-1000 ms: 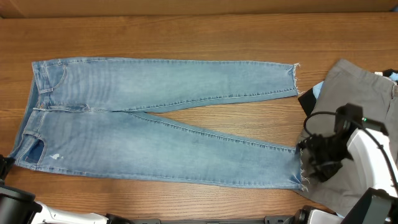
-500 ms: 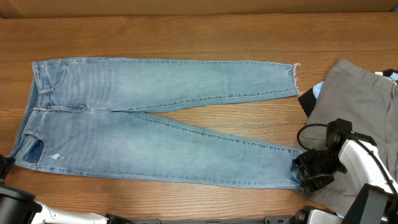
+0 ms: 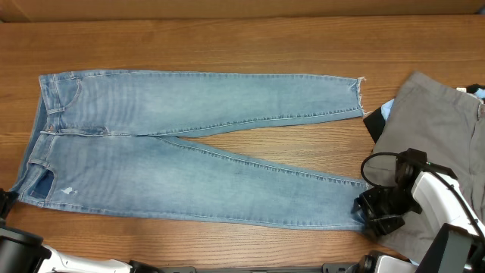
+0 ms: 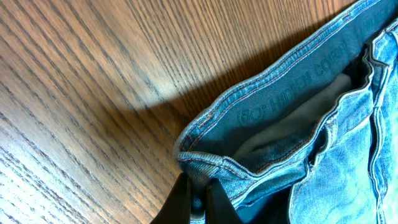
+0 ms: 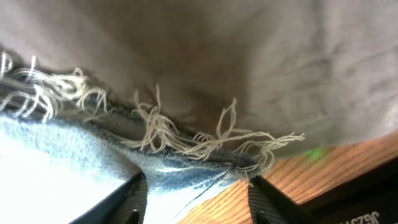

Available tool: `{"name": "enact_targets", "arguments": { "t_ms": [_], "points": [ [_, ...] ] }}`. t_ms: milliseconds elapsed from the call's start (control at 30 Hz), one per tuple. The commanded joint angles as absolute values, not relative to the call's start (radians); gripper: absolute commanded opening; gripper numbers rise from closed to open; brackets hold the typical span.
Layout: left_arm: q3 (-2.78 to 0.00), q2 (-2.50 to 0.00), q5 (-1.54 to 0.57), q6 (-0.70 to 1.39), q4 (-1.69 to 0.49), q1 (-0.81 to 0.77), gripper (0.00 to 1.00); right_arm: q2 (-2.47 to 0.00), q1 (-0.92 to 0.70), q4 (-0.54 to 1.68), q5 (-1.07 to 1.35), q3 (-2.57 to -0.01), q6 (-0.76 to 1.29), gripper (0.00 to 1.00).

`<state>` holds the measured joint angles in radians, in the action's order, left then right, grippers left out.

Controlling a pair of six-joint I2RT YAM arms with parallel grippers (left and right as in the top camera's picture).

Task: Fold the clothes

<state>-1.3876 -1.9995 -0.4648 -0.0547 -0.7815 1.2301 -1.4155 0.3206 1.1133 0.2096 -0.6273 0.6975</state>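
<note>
Right pincer [image 5: 197, 200] stood open, its fingers astride the frayed hem [image 5: 186, 146] of the jeans' [image 3: 189, 144] near leg, not yet closed. My left pincer [image 4: 198, 199] pinched the waistband [image 4: 280, 93] corner. The jeans lay flat, full length across the table [image 3: 227, 38], no fold begun; grey trousers [image 3: 439, 121] waited beside.

Light-blue jeans [image 3: 189, 152] spread flat, waistband left, legs splayed rightward, frayed hems, beside grey trousers [image 3: 436, 144] over black and pale-blue pieces
</note>
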Motion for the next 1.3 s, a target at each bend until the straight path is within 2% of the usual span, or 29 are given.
{"name": "enact_targets", "arguments": {
  "t_ms": [0,267,500,767,867,967,1067,1267],
  "points": [
    [-1.41,-2.013,-0.491,-0.046,-0.778,1.23,0.04,-1.405,0.321,1.103,0.222,-0.594,0.708,0.47],
    [-1.41,-2.013,-0.491,-0.046,-0.779,1.23,0.04,-1.404,0.32,1.104,0.249,-0.54,0.699,0.47],
    [-1.41,-2.013,-0.491,-0.046,-0.778,1.23,0.04,-1.404,0.32,1.026,0.306,-0.536,0.645,0.38],
    [-1.41,-2.013,-0.491,-0.046,-0.78,1.23,0.04,-1.404,0.27,0.972,0.347,-0.527,0.576,0.38],
    [-1.41,-2.013,-0.491,-0.046,-0.78,1.23,0.04,-1.404,0.236,0.965,0.343,-0.527,0.604,0.33],
    [-1.41,-2.013,-0.491,-0.045,-0.781,1.23,0.04,-1.404,0.226,0.955,0.34,-0.527,0.614,0.15],
    [-1.41,-2.013,-0.491,-0.045,-0.781,1.23,0.04,-1.404,0.226,0.959,0.335,-0.532,0.614,0.06],
    [-1.41,-2.013,-0.491,-0.045,-0.782,1.23,0.04,-1.399,0.226,1.016,0.335,-0.587,0.6,0.04]
  ]
}}
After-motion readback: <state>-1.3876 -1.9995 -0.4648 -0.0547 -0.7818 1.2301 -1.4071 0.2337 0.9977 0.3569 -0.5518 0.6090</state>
